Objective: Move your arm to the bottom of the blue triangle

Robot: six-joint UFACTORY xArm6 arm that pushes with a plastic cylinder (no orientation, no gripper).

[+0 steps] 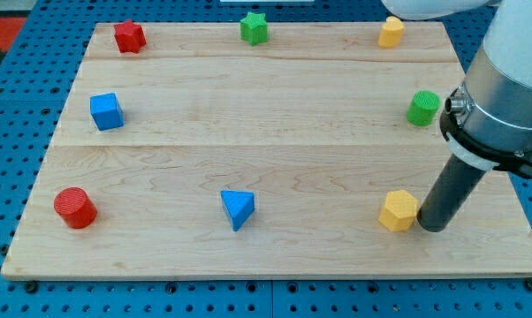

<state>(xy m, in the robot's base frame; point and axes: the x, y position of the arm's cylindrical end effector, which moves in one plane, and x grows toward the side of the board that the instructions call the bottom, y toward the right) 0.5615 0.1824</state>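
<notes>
The blue triangle (238, 208) lies on the wooden board (275, 132) at the view's lower middle. My tip (431, 227) rests on the board at the view's lower right, far to the right of the blue triangle. The tip stands right next to the right side of a yellow hexagon block (398, 211), touching or nearly touching it. The dark rod rises from the tip into the arm's grey body at the view's right edge.
A red cylinder (75, 208) sits at lower left, a blue cube (106, 111) at left, a red star (129, 37) at upper left. A green star (254, 28) is at top middle, a yellow block (391, 32) at top right, a green cylinder (422, 108) at right.
</notes>
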